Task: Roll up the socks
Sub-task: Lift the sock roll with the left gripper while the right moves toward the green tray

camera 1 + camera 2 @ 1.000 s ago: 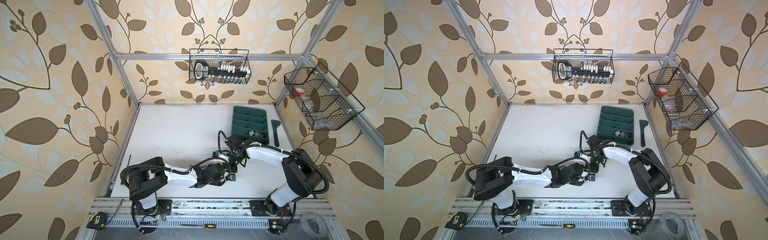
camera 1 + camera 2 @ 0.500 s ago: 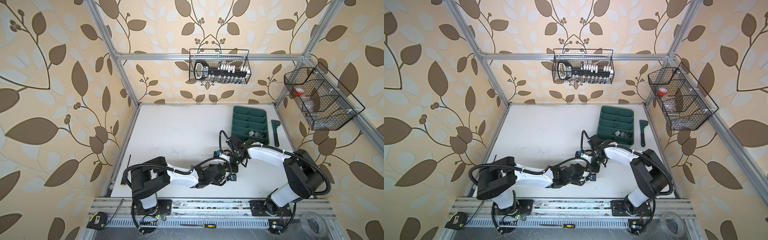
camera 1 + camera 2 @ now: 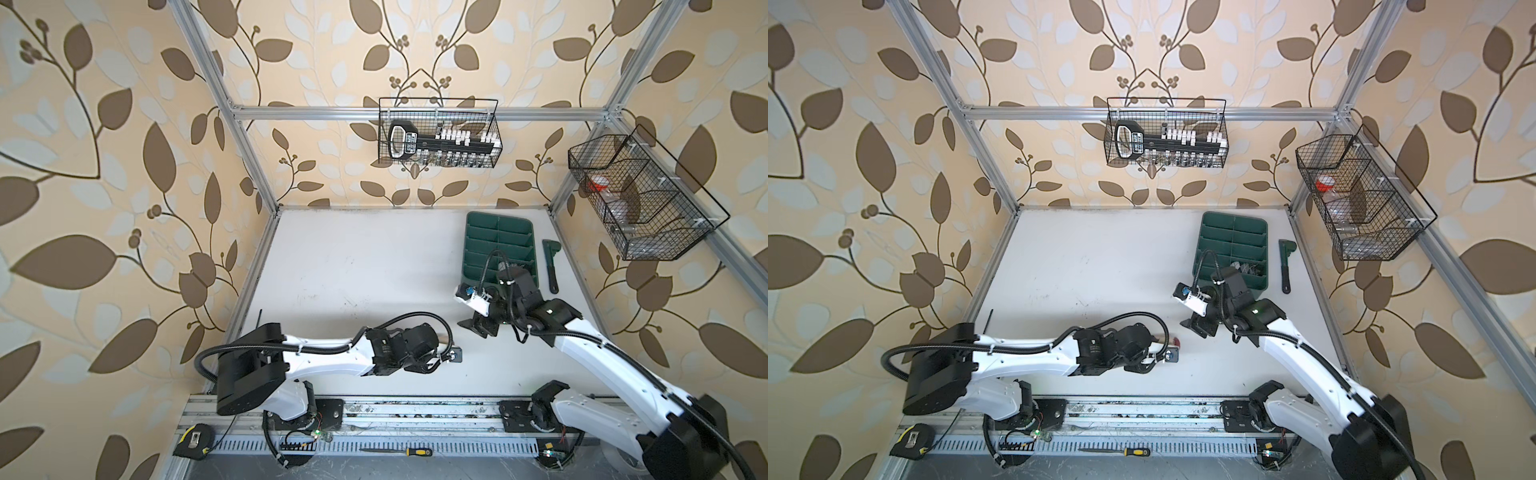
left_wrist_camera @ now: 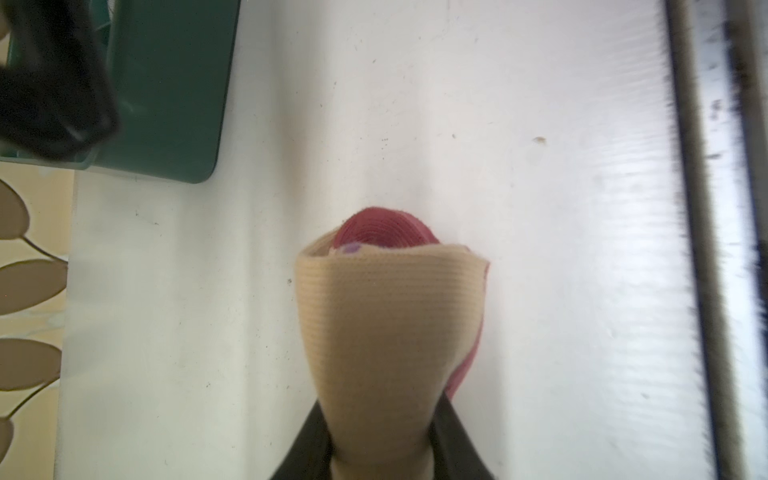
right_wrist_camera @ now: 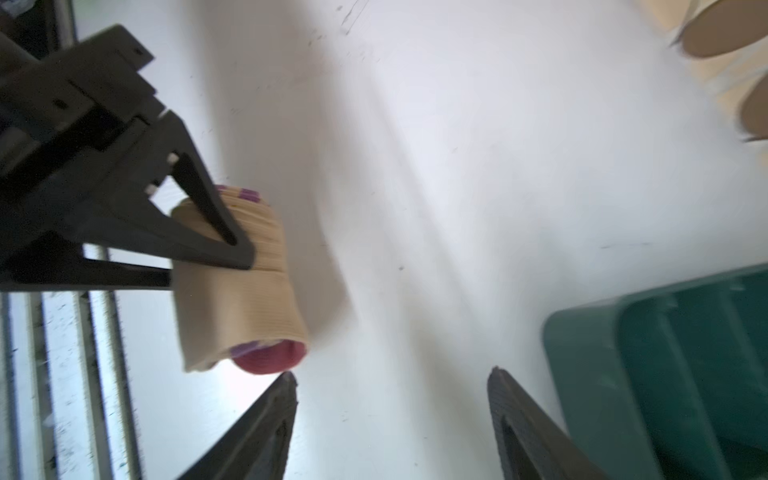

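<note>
A beige sock (image 4: pixel 386 324) with a maroon end is rolled into a tube, and my left gripper (image 4: pixel 382 449) is shut on its near end. In the right wrist view the same roll (image 5: pixel 237 286) hangs just above the white table, with the left gripper's fingers (image 5: pixel 208 241) pinching it. Only a sliver of the roll (image 3: pixel 1177 341) shows in a top view, past the left gripper (image 3: pixel 440 353). My right gripper (image 5: pixel 392 382) stands open and empty beside the roll's maroon end, not touching it. In both top views it (image 3: pixel 478 326) sits to the right of the roll.
A green compartment tray (image 3: pixel 498 245) lies at the back right, close behind the right wrist. A dark green tool (image 3: pixel 550 266) lies beside it. Wire baskets (image 3: pixel 438 133) (image 3: pixel 640 199) hang on the walls. The aluminium rail (image 3: pixel 395 415) runs along the table's front edge.
The right gripper has opened and drawn back to the right, away from the roll. The left gripper has closed tighter on the roll and has risen a little.
</note>
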You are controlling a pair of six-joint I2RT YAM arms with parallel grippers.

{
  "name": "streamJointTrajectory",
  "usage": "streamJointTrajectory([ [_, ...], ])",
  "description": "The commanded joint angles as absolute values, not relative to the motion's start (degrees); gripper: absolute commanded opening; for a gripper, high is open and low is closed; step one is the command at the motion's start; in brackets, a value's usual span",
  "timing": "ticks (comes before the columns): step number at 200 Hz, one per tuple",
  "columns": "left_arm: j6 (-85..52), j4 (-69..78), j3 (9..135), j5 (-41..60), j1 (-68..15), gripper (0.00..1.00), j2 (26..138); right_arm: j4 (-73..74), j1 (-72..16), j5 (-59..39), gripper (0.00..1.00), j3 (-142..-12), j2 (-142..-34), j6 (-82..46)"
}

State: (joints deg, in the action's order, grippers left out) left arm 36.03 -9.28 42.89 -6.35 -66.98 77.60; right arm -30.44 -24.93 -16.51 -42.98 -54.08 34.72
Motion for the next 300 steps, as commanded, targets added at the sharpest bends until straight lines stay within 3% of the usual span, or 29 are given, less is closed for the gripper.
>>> streamJointTrajectory([
  [1,36.42,-19.78,44.95,4.89,-61.92,0.00,71.27,-31.86,-23.08,-9.11,0.71,-40.93,-50.80,40.15],
  [41,38.16,-25.51,50.92,19.16,-48.93,0.00,65.13,-29.55,-17.85,0.15,0.62,-41.05,-56.35,45.22],
  [75,38.76,-29.71,54.28,25.35,-45.78,0.00,62.17,-29.81,-17.45,4.65,0.55,-50.08,-70.91,44.47],
  [102,36.78,-24.82,49.71,25.08,-44.36,0.00,55.44,-31.64,-17.53,5.60,0.48,-57.57,-80.48,44.12],
  [149,35.51,-23.29,47.26,20.72,-43.51,0.00,49.26,-33.79,-18.10,5.04,0.33,-60.96,-85.17,47.99],
  [244,34.35,-20.71,45.70,17.05,-43.46,0.00,46.83,-32.98,-19.55,4.11,0.27,-63.39,-93.51,49.74],
  [276,33.88,-20.45,45.70,16.37,-43.50,0.00,47.09,-32.97,-20.03,3.18,0.19,-63.83,-95.20,50.01],
  [300,33.92,-20.55,45.87,15.83,-43.47,0.00,47.42,-33.00,-20.78,2.39,0.03,-63.72,-95.96,50.18],
])
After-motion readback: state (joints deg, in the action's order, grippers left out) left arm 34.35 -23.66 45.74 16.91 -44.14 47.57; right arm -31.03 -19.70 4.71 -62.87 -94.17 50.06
